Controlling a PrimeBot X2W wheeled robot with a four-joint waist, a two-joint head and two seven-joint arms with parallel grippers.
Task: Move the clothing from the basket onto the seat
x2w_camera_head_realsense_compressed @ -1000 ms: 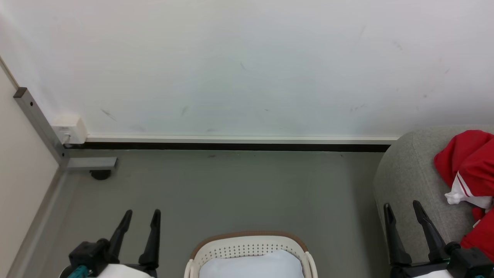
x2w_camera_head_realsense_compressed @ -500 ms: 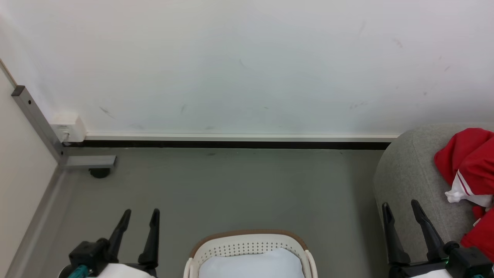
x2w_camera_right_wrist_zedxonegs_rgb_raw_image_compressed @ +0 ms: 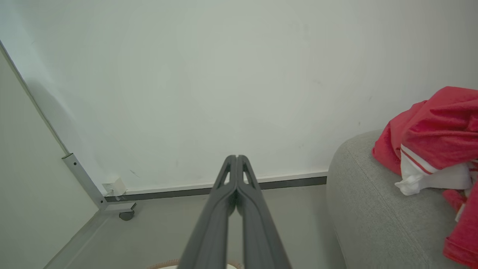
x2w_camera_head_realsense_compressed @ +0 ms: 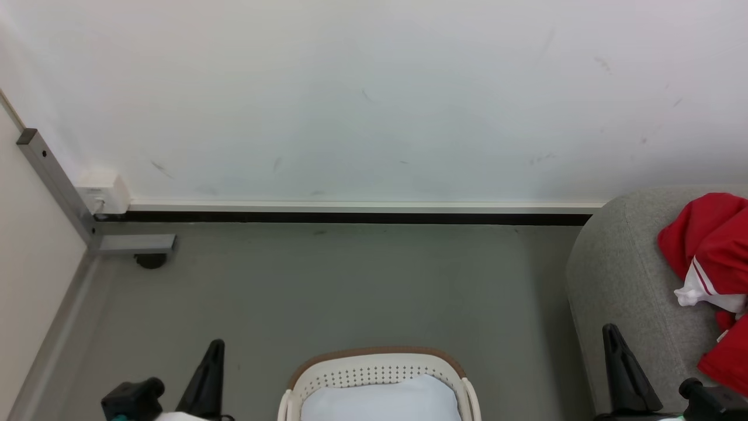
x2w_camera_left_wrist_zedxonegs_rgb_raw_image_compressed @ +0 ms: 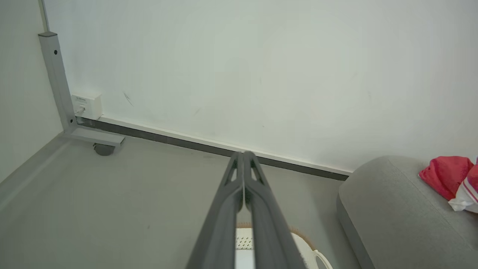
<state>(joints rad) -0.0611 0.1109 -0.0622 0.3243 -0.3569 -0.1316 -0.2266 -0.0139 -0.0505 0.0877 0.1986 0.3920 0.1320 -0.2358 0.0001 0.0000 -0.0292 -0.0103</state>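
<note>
Head view: your left hand (x2w_camera_head_realsense_compressed: 215,351) sits low, its two fingers pressed together with nothing between them, and the basket (x2w_camera_head_realsense_compressed: 377,354) stands on the floor (x2w_camera_head_realsense_compressed: 350,280) just to that hand's right.

— Agreed. Your right hand (x2w_camera_head_realsense_compressed: 612,338) is pressed together too, empty, on the basket's other side, so the basket lies between your two hands. A pale cloth (x2w_camera_head_realsense_compressed: 380,400) lies inside it.

— And the clothing (x2w_camera_head_realsense_compressed: 710,245)?

— Right of your right hand and a little beyond its tips, heaped on the seat (x2w_camera_head_realsense_compressed: 625,275): red, with a white striped sleeve poking out. That hand stands in front of the seat's rounded side; whether they touch, you cannot tell.

— Your wrist views agree: each pair of fingers meets at the tips, pointing towards the wall (x2w_camera_head_realsense_compressed: 374,117), clothing off to their right.
</note>
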